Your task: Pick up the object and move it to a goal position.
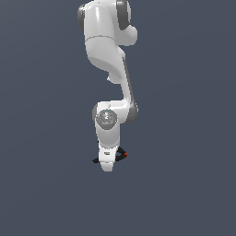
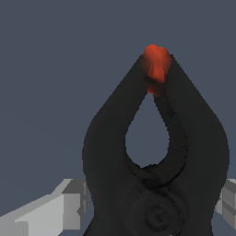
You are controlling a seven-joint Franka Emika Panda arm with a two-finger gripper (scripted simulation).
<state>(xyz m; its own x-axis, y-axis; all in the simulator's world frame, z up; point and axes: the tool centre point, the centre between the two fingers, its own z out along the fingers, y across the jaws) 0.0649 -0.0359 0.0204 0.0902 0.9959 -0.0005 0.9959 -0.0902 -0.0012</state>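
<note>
Exterior and wrist views of a single white, grey-jointed robot arm (image 1: 110, 69) reaching straight down over a plain, uniform slate-blue ground (image 1: 184, 184). The ground extends unbroken on every side of the arm to all four picture edges, leaving open room around the white gripper (image 1: 107, 165) in each direction. The small black spring clamp with an orange-red jaw tip (image 1: 120, 154) sits at the gripper, showing on both sides of it in the exterior view: the red-tipped end toward that view's right, a dark end toward its left. Whether the clamp rests on the ground or is lifted off it cannot be told. In the wrist view the clamp (image 2: 156, 152) fills most of the picture: two broad black arms curve up from a round pivot, enclose a teardrop-shaped opening, and meet at the orange-red tip. Pale grey fingers (image 2: 69, 203) stand on either side of the clamp's lower body, close against it; the gripper appears closed on the clamp, though actual contact at the pads is hidden
</note>
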